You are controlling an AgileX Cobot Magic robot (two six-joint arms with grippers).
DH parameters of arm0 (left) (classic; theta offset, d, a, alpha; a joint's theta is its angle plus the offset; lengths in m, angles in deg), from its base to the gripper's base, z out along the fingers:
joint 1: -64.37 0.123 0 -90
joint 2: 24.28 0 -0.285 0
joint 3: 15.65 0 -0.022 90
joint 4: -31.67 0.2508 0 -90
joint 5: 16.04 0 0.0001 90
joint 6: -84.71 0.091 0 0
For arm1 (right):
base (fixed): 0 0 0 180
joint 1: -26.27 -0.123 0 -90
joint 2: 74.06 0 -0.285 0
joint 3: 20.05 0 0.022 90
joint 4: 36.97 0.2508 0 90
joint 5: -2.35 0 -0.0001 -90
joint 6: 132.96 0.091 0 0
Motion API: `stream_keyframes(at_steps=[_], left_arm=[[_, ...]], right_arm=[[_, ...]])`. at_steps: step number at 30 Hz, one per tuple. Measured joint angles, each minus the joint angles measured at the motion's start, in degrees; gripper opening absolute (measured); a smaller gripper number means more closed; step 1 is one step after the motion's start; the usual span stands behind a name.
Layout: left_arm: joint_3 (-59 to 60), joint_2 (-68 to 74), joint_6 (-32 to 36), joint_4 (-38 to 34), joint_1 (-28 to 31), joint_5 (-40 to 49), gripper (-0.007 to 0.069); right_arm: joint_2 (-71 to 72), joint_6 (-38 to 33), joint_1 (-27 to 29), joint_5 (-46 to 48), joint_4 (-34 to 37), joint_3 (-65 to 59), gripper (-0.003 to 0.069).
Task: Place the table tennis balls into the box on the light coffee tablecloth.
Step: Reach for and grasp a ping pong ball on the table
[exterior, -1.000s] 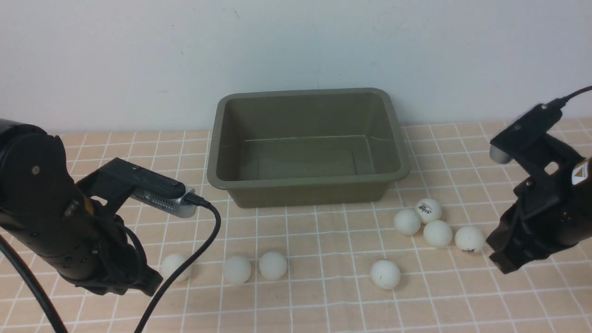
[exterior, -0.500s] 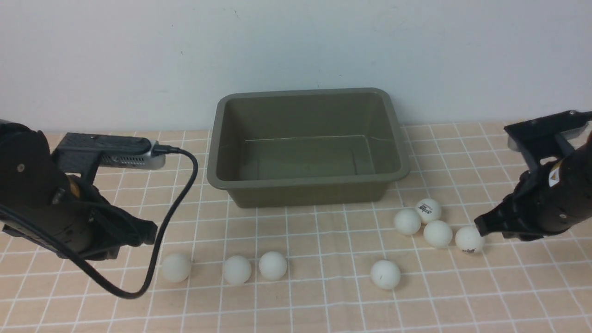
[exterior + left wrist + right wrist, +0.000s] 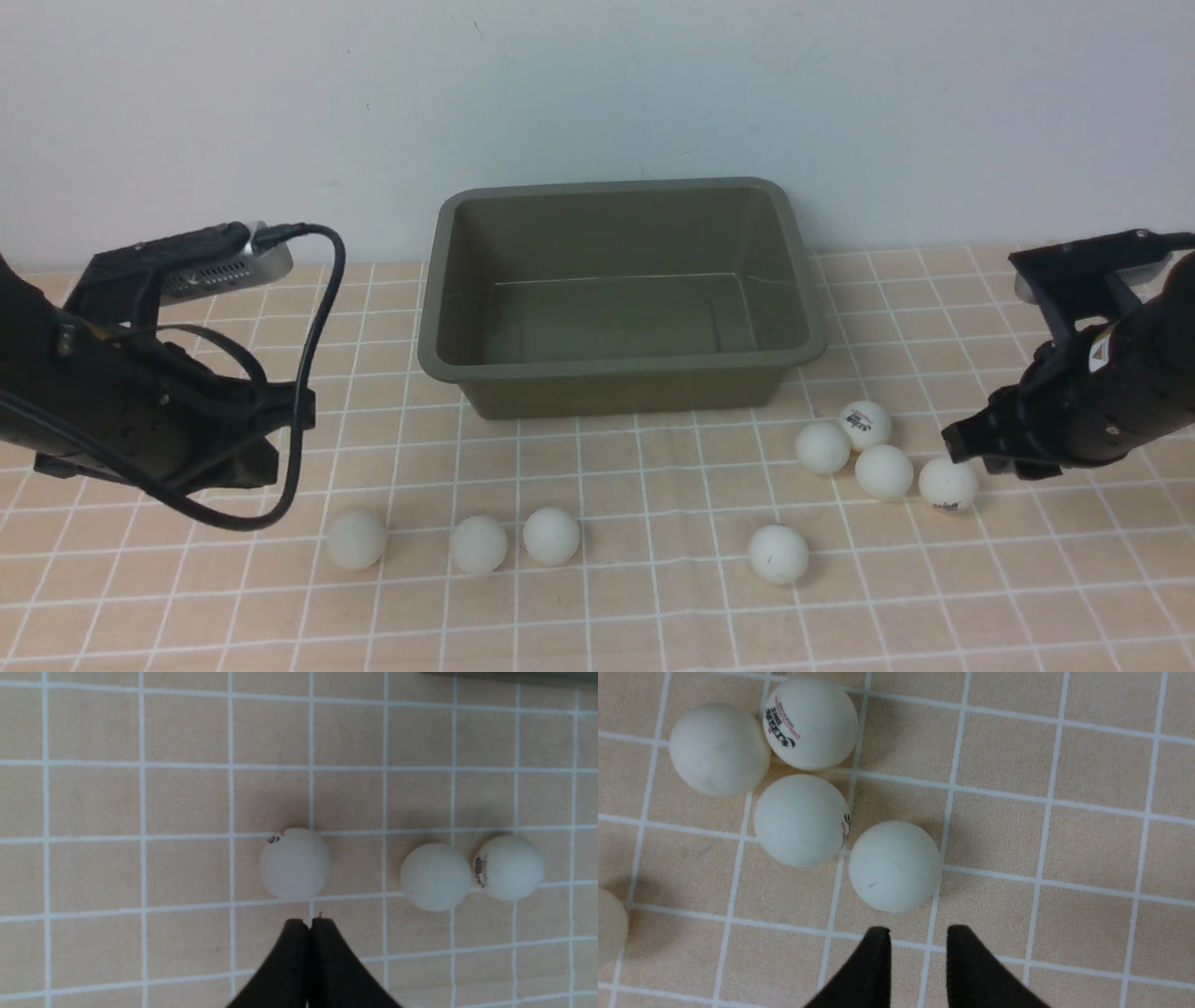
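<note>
Several white table tennis balls lie on the light coffee tablecloth (image 3: 653, 607) in front of the empty olive-grey box (image 3: 616, 366). Three sit in a row at the left (image 3: 479, 544), one alone (image 3: 778, 553), and a cluster at the right (image 3: 883, 471). My left gripper (image 3: 308, 921) is shut and empty, its tips just short of the leftmost ball (image 3: 295, 864). My right gripper (image 3: 917, 933) is open by a narrow gap with nothing in it, just behind the cluster's nearest ball (image 3: 895, 865). In the front view it (image 3: 957, 446) hangs right beside that ball (image 3: 948, 483).
A pale wall rises directly behind the box. The left arm's black cable (image 3: 313, 373) loops down over the cloth near the left row of balls. The box's edge (image 3: 509, 674) shows at the border of the left wrist view.
The right gripper came down to the ball cluster, shifted back toward the box, and parted its fingers. The left arm swung up and back from the front left; its fingers stayed shut.
</note>
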Motion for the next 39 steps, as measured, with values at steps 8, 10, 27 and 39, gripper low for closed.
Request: stream_keyframes(at_steps=[8,10,27,39], left_arm=[[1.3,0.4,8.9,-2.8,2.4,-0.5,-0.0055],[1.8,0.6,9.1,-2.8,2.5,-0.6,-0.0055],[2.5,4.3,9.6,-0.8,2.5,-0.5,-0.0055],[2.5,4.3,9.7,-0.6,2.5,-0.5,-0.0055]], right_arm=[[-4.3,-0.7,0.7,0.0,1.5,4.3,0.0384],[-5.7,-1.1,0.7,0.3,2.1,5.8,0.0398],[-14.3,-3.5,0.7,4.1,4.0,11.1,0.0404],[-16.7,-4.4,0.7,5.4,4.4,11.1,0.0365]])
